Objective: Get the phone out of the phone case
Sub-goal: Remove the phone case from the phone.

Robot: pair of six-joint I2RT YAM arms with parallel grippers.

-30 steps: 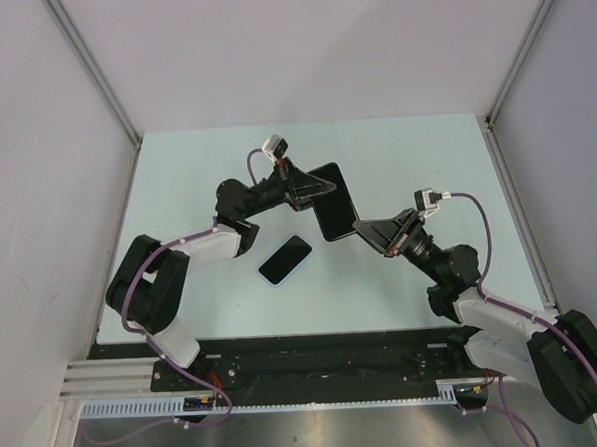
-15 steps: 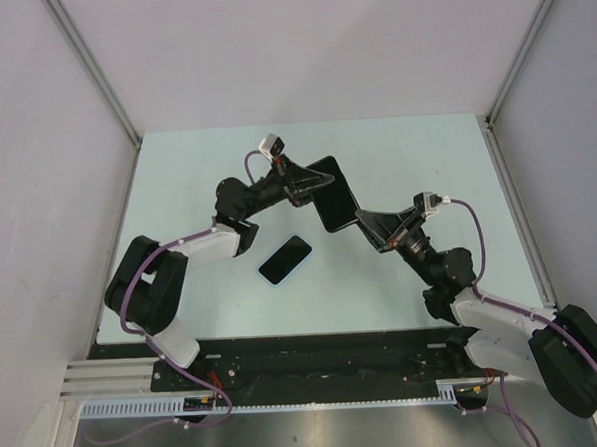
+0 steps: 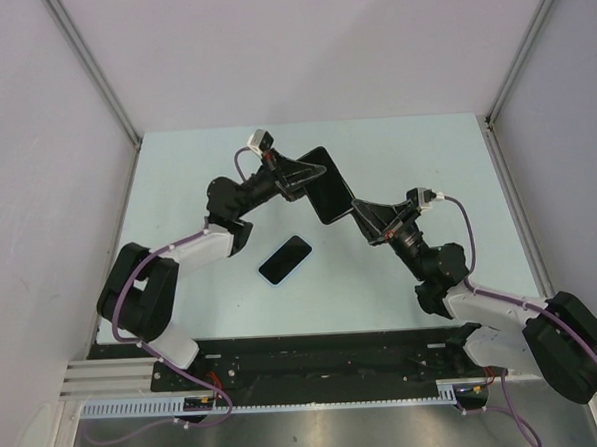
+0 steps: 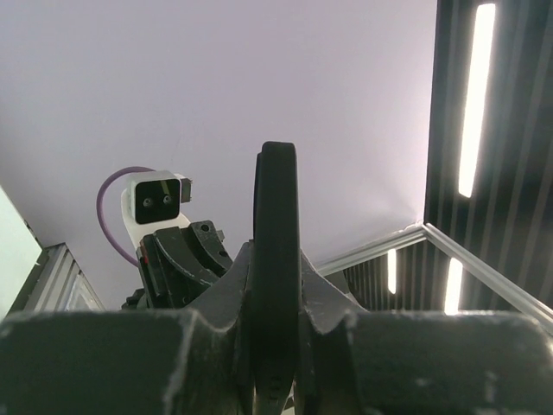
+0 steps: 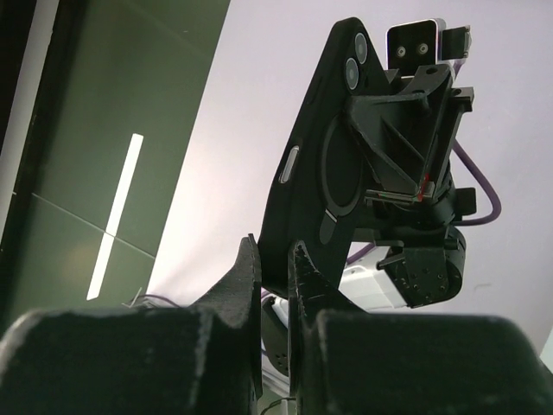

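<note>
A black phone case (image 3: 329,187) hangs in the air over the middle of the table, held from both sides. My left gripper (image 3: 311,175) is shut on its left edge; the left wrist view shows the case (image 4: 276,259) edge-on between the fingers. My right gripper (image 3: 357,214) is shut on its lower right corner. The right wrist view shows the back of the case (image 5: 324,164), with a round ring and two camera openings, its corner pinched in the right gripper (image 5: 275,259). A phone (image 3: 284,260) with a dark screen and blue rim lies flat on the table, apart from both grippers.
The pale table (image 3: 186,179) is walled by light panels on the left, back and right. A black rail (image 3: 316,368) with cables runs along the near edge by the arm bases.
Both arms have carried the case a little further back and higher. The right gripper has moved back and up with it. The phone on the table has not moved.
</note>
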